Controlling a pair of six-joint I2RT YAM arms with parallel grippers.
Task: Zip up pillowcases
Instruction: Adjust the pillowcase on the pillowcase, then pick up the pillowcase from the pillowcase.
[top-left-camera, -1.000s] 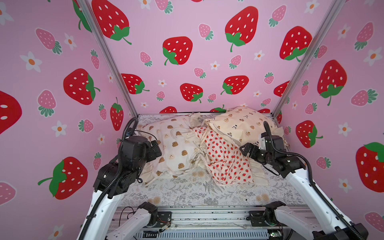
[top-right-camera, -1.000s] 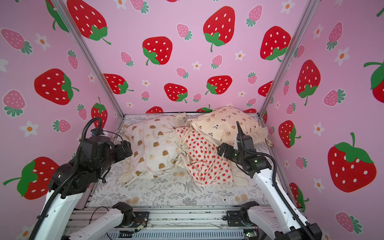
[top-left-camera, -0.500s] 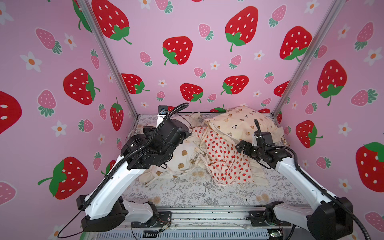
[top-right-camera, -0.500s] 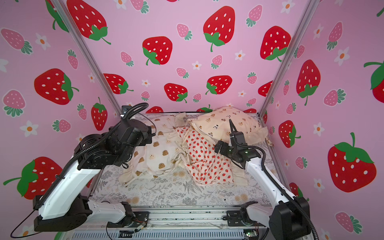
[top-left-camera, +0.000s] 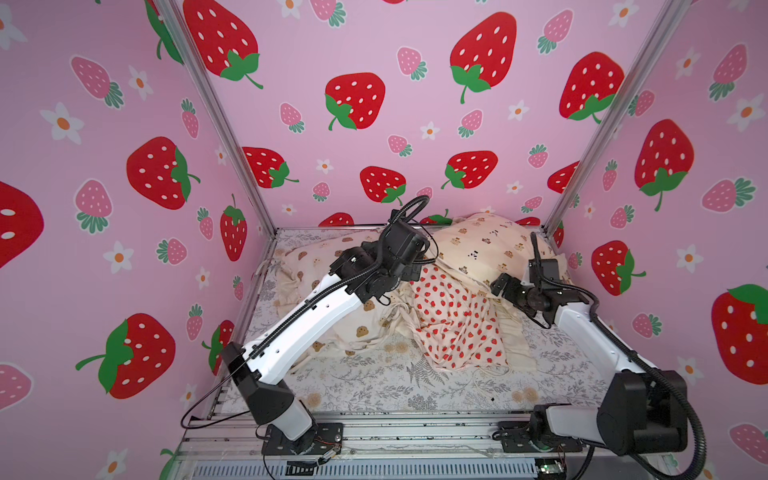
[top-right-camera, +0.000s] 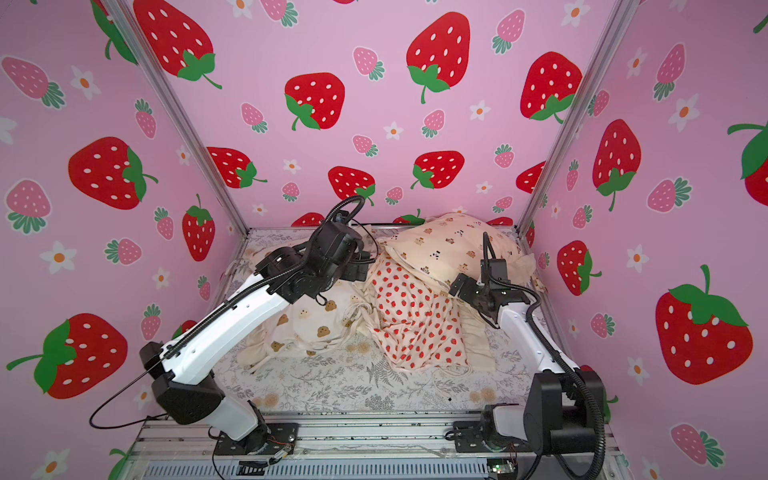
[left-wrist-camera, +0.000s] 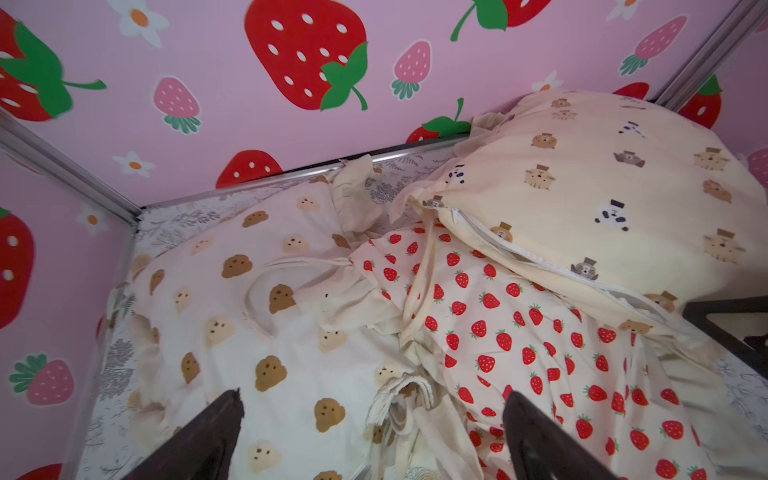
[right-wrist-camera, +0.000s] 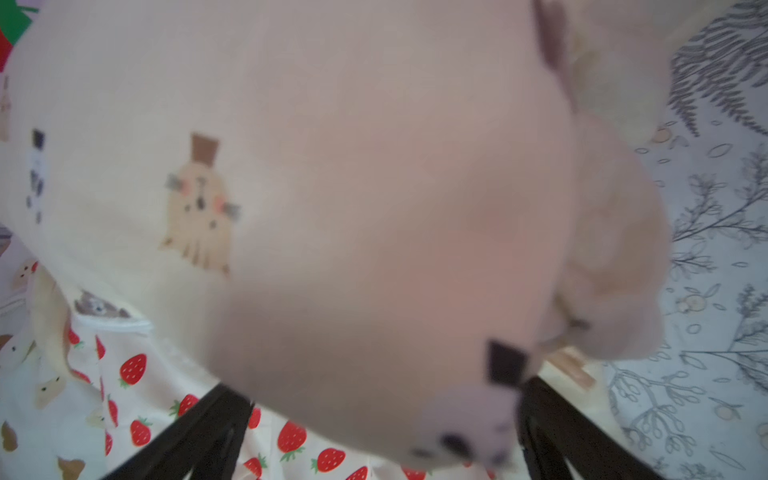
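Three pillowcases lie heaped on the sheet. The white one with brown bear blobs (top-left-camera: 357, 320) (left-wrist-camera: 266, 316) is at the left. The strawberry pillowcase (top-left-camera: 457, 324) (left-wrist-camera: 519, 332) is in the middle. The cream bear-and-panda pillowcase (top-left-camera: 486, 249) (right-wrist-camera: 291, 166) rests at the back right, partly on the strawberry one, and its white zipper (left-wrist-camera: 519, 257) gapes. My left gripper (top-left-camera: 413, 272) (left-wrist-camera: 374, 399) hangs open over the seam between the bear-blob and strawberry cases. My right gripper (top-left-camera: 500, 284) (right-wrist-camera: 384, 395) is open against the cream pillow's bulging side.
A grey fern-print sheet (top-left-camera: 415, 386) covers the floor. Pink strawberry walls (top-left-camera: 374, 83) and metal corner posts (top-left-camera: 216, 120) close in the left, back and right. A metal rail (top-left-camera: 415, 436) with both arm bases runs along the front.
My left arm swung from the left wall out over the bear-blob pillowcase to the middle of the pile. My right gripper edged closer to the cream pillow. Both stayed open.
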